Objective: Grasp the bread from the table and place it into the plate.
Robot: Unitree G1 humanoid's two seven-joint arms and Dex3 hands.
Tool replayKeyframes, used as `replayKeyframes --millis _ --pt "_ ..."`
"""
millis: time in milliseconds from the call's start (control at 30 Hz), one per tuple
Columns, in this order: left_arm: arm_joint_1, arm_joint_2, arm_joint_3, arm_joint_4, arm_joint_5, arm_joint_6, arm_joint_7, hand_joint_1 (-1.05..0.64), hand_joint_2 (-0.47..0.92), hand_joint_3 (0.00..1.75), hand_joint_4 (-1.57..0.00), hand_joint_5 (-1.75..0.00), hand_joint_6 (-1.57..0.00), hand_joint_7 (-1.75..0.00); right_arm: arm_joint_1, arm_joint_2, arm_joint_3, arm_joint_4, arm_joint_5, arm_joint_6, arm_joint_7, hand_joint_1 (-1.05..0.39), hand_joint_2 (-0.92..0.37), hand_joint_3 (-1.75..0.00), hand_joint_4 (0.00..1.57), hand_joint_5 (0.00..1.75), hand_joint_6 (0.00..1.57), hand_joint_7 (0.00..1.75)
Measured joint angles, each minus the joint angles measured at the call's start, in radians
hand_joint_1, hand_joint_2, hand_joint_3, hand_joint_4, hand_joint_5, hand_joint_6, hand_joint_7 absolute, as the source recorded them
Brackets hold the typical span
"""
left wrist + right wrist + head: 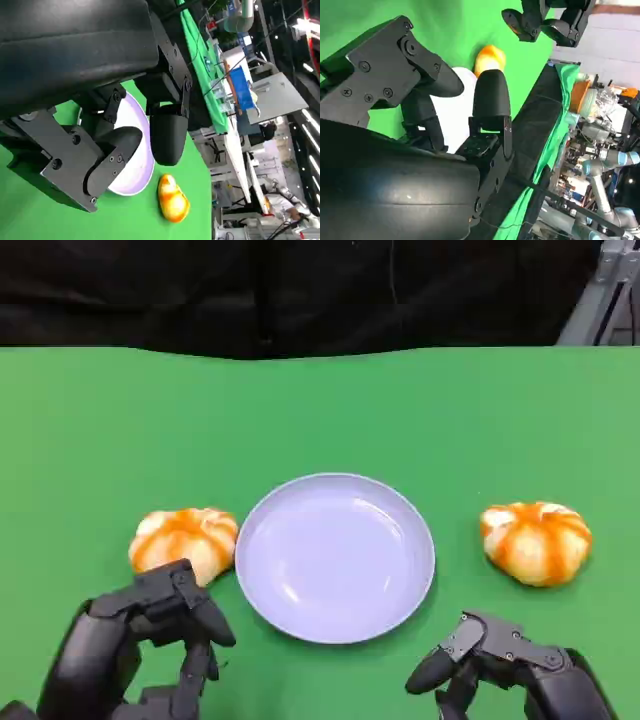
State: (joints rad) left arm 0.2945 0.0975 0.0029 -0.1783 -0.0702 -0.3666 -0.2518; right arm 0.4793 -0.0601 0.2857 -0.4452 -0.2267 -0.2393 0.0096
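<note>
Both the left hand and the right hand are released and hold nothing — a low approach could nudge the left bread, which touches the plate rim, instead of gripping it.

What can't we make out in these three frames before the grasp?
- Near edge of the orange-glazed bread roll on the left: head view, covered by the left hand.
- Most of the round lilac plate: left wrist view, behind that hand's fingers.
- Same roll, partly hidden: right wrist view, by the right hand's finger.
- Background benches: too small, cluttered.
</note>
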Motion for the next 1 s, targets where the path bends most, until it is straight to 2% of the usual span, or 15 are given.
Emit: replayKeyframes --millis 433,567,667,700,767,867,1000 --pt "0.000 0.000 0.000 0.000 -0.001 0.000 0.000 -0.02 0.35 1.48 -0.83 -1.66 -0.80 -1.44 0.000 0.000 0.000 0.000 -0.001 0.000 0.000 -0.04 -0.37 -1.30 0.73 1.65 0.72 1.29" --pt "0.000 0.000 0.002 0.000 -0.003 0.000 0.000 -0.04 0.42 1.35 -0.75 -1.59 -0.76 -1.32 0.000 0.000 0.001 0.000 -0.001 0.000 0.000 -0.04 -0.38 -1.30 0.74 1.66 0.72 1.29" --pt "-0.001 -0.001 0.004 0.000 -0.001 0.000 0.005 -0.12 0.49 1.11 -0.63 -1.36 -0.68 -0.97 0.000 0.000 0.002 0.000 -0.001 0.000 0.000 -0.04 -0.38 -1.30 0.73 1.66 0.72 1.29" --pt "-0.002 -0.001 0.006 0.000 0.012 -0.001 0.018 -0.14 0.50 1.05 -0.60 -1.29 -0.64 -0.90 0.000 0.000 0.002 0.000 -0.003 0.000 0.000 -0.04 -0.38 -1.30 0.73 1.66 0.72 1.29" --pt "-0.011 0.001 0.017 0.004 0.052 -0.002 0.042 -0.20 0.60 0.83 -0.54 -1.15 -0.57 -0.75 0.000 0.002 0.005 0.000 -0.008 0.003 -0.001 -0.04 -0.37 -1.31 0.73 1.66 0.72 1.30" --pt "-0.035 0.019 0.033 0.009 0.090 0.023 0.054 -0.31 0.86 0.25 -0.44 -0.87 -0.47 -0.41 -0.004 0.008 0.011 0.001 -0.019 0.005 -0.006 0.00 -0.35 -1.33 0.74 1.67 0.72 1.29" --pt "-0.060 0.053 0.041 0.037 0.181 0.042 0.084 -0.42 0.91 0.04 -0.39 -0.74 -0.47 -0.25 -0.014 0.015 0.015 0.017 -0.029 0.005 -0.017 0.00 -0.34 -1.34 0.74 1.67 0.72 1.29"
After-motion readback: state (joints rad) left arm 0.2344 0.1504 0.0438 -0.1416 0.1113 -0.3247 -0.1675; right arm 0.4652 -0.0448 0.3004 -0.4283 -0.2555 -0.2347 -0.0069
